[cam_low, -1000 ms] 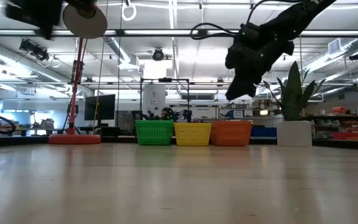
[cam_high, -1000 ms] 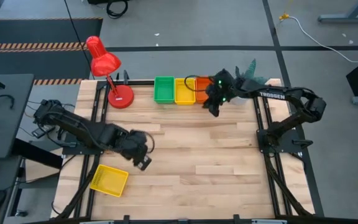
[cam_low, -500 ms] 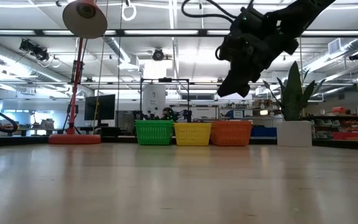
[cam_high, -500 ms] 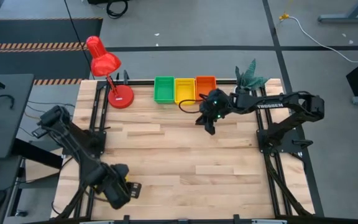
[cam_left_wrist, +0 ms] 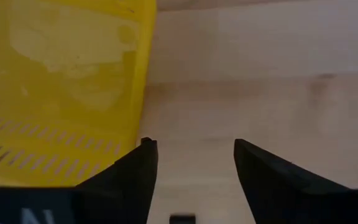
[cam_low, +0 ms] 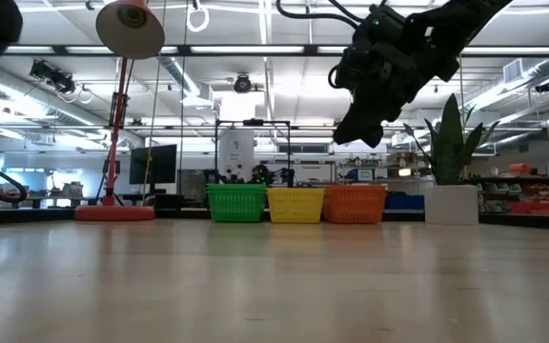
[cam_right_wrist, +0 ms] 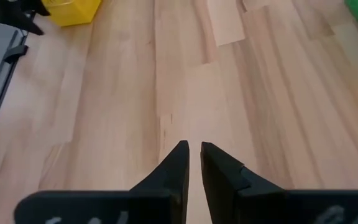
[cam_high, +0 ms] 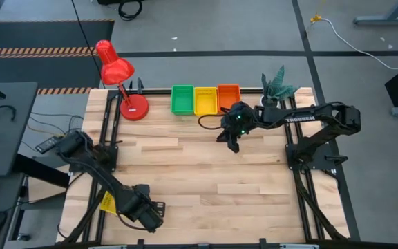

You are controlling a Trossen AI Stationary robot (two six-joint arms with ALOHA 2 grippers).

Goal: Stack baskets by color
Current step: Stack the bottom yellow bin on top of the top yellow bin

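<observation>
Step in hand looks like picking up the loose yellow basket (cam_left_wrist: 61, 87) at the worktop's (cam_high: 206, 166) near-left corner. The left end effector (cam_left_wrist: 191, 168) is wide open, empty, with the basket touching its finger at about ten o'clock. Next it likely must straddle the rim and close. The right end effector (cam_right_wrist: 193, 163) hangs nearly closed, empty, mid-worktop.

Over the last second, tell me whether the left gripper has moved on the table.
Yes. In the high view the left gripper has swung from mid-table toward the table's near edge, farther from the red lamp, and now sits beside the loose yellow basket, jaws open.
</observation>
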